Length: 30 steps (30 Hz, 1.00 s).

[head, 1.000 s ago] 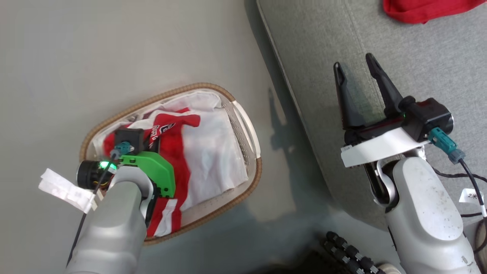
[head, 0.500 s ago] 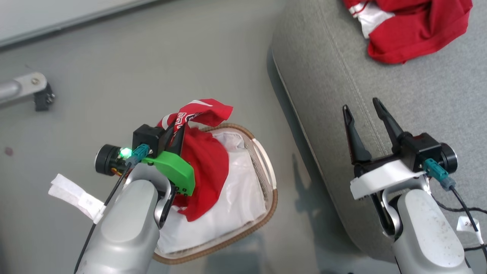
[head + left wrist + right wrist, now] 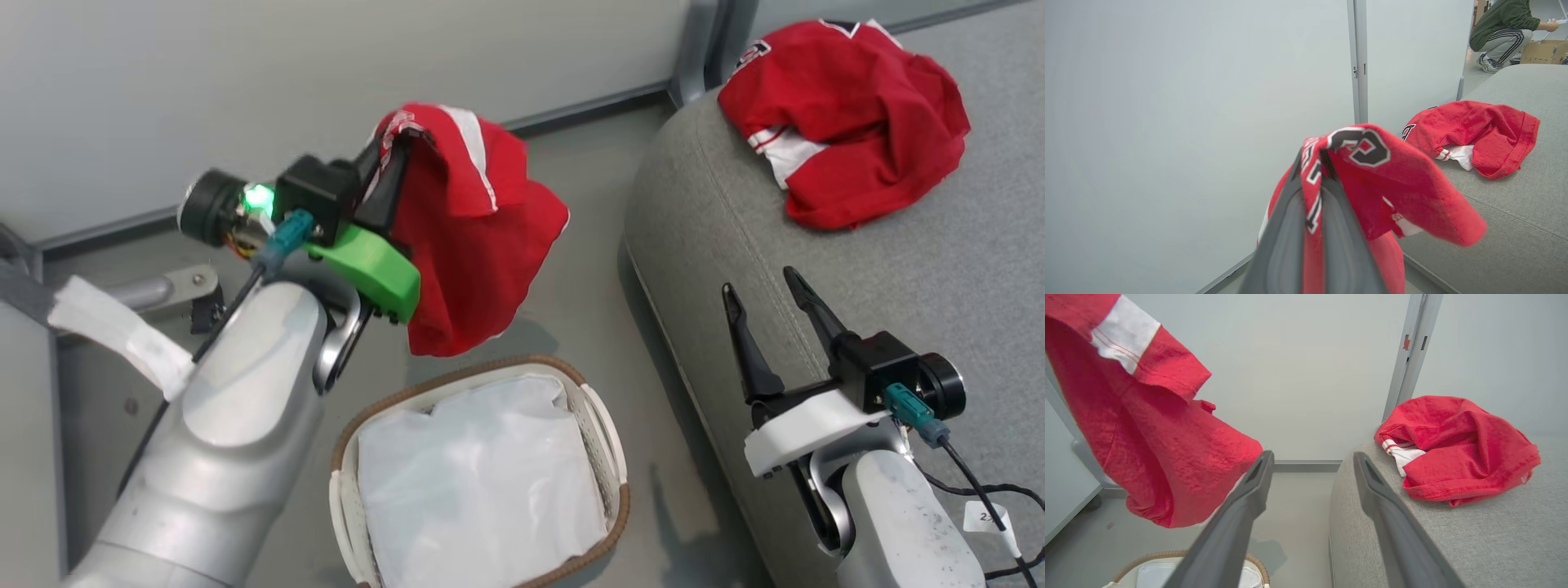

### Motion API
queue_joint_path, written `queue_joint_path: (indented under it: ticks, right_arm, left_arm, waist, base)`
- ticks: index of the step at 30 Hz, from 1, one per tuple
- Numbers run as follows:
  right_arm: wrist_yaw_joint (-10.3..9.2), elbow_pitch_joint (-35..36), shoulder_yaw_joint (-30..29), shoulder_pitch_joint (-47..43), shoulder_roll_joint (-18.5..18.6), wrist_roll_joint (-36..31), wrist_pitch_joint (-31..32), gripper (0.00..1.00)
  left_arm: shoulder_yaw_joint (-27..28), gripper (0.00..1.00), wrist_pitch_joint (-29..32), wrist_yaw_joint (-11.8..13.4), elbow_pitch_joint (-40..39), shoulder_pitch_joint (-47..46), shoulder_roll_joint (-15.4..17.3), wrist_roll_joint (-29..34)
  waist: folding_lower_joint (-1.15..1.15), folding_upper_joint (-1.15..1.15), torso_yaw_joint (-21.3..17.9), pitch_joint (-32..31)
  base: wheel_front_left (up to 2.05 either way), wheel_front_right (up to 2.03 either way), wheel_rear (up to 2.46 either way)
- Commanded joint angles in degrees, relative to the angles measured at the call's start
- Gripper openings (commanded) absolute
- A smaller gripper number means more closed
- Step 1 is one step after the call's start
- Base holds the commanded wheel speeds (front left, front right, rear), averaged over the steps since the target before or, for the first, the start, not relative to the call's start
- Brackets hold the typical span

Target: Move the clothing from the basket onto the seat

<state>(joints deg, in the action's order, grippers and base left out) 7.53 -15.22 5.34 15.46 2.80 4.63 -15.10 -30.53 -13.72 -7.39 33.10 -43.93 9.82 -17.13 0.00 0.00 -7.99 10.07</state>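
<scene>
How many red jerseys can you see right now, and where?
2. One jersey hangs from the left gripper, jaws shut on it, in the air near the basket. The other jersey lies crumpled on the sofa. The basket's white liner could hide more.

Left gripper [image 3: 390,157]: a second ago down inside the basket [image 3: 608,467], it now stands well above the rim.
Red jersey [image 3: 478,245]: lifted out with the claw, it now hangs pinched between the closed fingers, draping beside and below them, clear of the basket.
Basket contents: the red is gone and the white liner [image 3: 482,474] lies bare beneath the claw.
</scene>
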Motion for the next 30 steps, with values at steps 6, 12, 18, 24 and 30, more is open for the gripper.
queue_joint_path:
  ticks: [6, 12, 18, 24, 30]
  right_arm:
    - [-0.08, -0.3, 2.1, 0.4, 0.2, -0.3, -0.1, 1.0]
    - [-0.08, -0.4, 6.2, 2.2, 0.2, 0.9, -0.1, 1.0]
    - [-0.08, -1.2, 11.2, 4.0, 0.2, 2.3, -0.1, 1.0]
    - [-0.08, -3.6, 14.4, 8.1, 0.2, 2.7, -0.1, 1.0]
    - [-0.08, -8.7, 15.7, 13.5, 0.2, 3.0, -0.1, 1.0]
  left_arm:
    - [-4.0, 0.0, 3.6, -0.1, -2.3, -6.1, 2.5, -0.9]
    - [-7.4, 0.0, 5.7, -0.2, -1.8, -11.0, 3.3, -1.7]
    - [-10.3, 0.0, 6.6, -0.2, -1.0, -14.5, 1.8, -2.7]
    - [-14.1, 0.0, 7.5, -0.2, -0.4, -17.0, -1.0, -4.0]
    - [-17.8, 0.0, 8.0, -0.1, 0.4, -19.4, -3.6, -5.9]
  waist:
    - [0.0, 0.0, 1.2, -4.5]
    - [0.0, 0.0, 1.3, -5.1]
    - [0.0, 0.0, 2.9, -6.8]
    - [0.0, 0.0, 5.1, -8.4]
    - [0.0, 0.0, 7.1, -9.1]
  base:
    - [0.0, 0.0, 0.0]
    - [0.0, 0.0, 0.0]
    - [0.0, 0.0, 0.0]
    - [0.0, 0.0, 0.0]
    - [0.0, 0.0, 0.0]
